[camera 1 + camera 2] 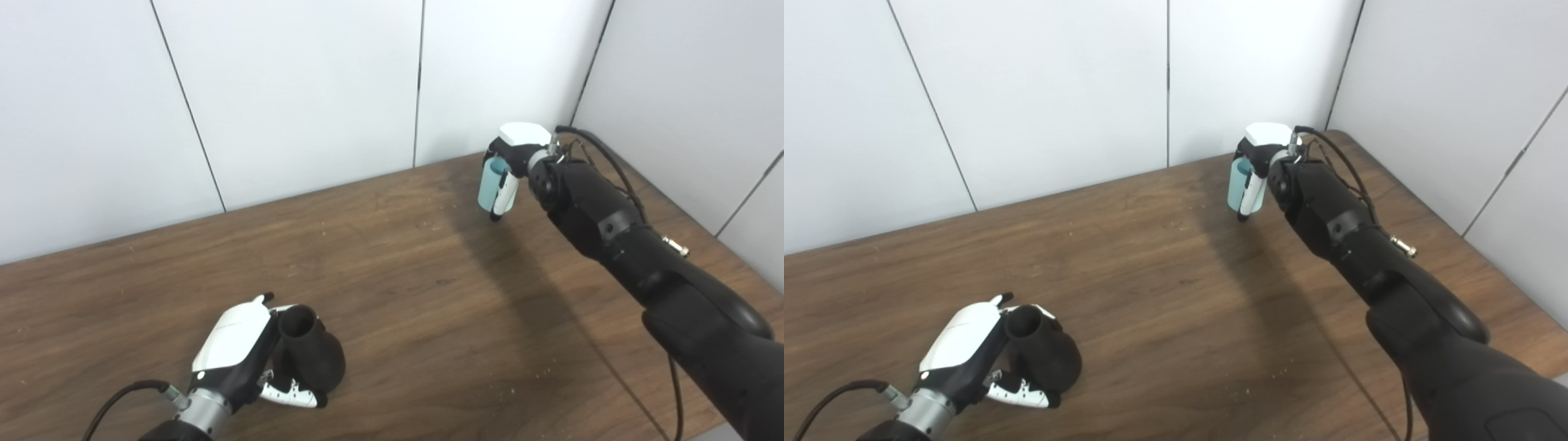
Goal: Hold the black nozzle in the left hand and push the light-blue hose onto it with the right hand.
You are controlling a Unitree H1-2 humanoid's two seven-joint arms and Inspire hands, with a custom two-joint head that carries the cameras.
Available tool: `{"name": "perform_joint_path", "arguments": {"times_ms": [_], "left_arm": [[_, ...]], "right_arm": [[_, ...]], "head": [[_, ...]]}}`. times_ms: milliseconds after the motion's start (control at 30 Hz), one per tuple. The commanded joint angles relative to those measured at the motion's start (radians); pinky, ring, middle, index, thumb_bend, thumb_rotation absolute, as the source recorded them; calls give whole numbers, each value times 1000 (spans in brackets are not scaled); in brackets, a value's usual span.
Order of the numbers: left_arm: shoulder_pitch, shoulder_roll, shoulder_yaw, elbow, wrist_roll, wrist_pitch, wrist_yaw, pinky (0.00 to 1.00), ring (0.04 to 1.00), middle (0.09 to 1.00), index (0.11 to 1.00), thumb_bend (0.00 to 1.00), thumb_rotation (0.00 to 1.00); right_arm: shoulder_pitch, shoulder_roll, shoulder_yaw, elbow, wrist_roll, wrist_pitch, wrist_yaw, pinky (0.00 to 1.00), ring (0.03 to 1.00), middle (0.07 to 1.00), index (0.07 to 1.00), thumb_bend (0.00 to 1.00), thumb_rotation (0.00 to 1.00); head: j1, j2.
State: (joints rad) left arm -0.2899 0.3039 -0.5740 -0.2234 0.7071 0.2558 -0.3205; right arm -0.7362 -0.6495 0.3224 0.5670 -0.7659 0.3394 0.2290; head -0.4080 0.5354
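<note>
- Your left robot hand (245, 352) sits low at the near left of the dark brown wooden table (398, 275), its white back plate turned upward.
- That left robot hand is clamped on the black bell-shaped plastic nozzle (312, 355): white-and-black fingers (291, 395) curl under the wide end, and the palm presses against its side.
- You can see the nozzle tilted, its narrow open mouth pointing up and slightly away from you, its wide rounded base down near the table surface; whether the base touches the wood cannot be told.
- Your right robot hand (511, 165) is far off at the back right of the table, close to the corner where the white panelled walls (306, 92) meet.
- It is closed around the short light-blue cylindrical hose piece (490, 184), which stands roughly upright in the grip with its open top end showing.
- A white finger (503, 196) of the right robot hand crosses the front of the hose, its dark tip pointing down toward the table.
- You have hose and nozzle well apart, with bare wood between them.
- The black right forearm (612, 226) runs diagonally from the lower right corner, with a black cable (603, 153) looping along it to the wrist.
- A black cable (122, 395) also leads to the left wrist.
</note>
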Motion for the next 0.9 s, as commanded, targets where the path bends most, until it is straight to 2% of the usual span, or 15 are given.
{"name": "perform_joint_path", "arguments": {"times_ms": [0, 700, 733, 767, 867], "left_arm": [[67, 11, -68, 74, -18, 36, -148, 973, 611, 477, 492, 524, 0], [66, 10, -67, 62, -19, 47, -153, 962, 608, 489, 486, 523, 0], [66, 10, -67, 61, -19, 48, -153, 962, 615, 489, 485, 523, 0], [66, 9, -67, 61, -18, 49, -154, 962, 627, 496, 482, 523, 0], [64, 9, -66, 60, -18, 51, -154, 961, 643, 509, 475, 521, 0]], "right_arm": [[-64, -31, -7, -6, -13, -25, -42, 578, 657, 720, 716, 868, 0], [-59, -37, -11, -32, 4, 8, 29, 467, 522, 588, 631, 841, 0], [-58, -37, -12, -37, 3, 7, 28, 443, 471, 539, 586, 683, 0], [-58, -37, -12, -40, 2, 4, 24, 421, 444, 511, 546, 586, 0], [-56, -37, -13, -44, -1, -4, 10, 402, 435, 498, 497, 528, 0]], "head": [[-1, 3], [21, 19], [22, 19], [24, 19], [24, 20]]}}
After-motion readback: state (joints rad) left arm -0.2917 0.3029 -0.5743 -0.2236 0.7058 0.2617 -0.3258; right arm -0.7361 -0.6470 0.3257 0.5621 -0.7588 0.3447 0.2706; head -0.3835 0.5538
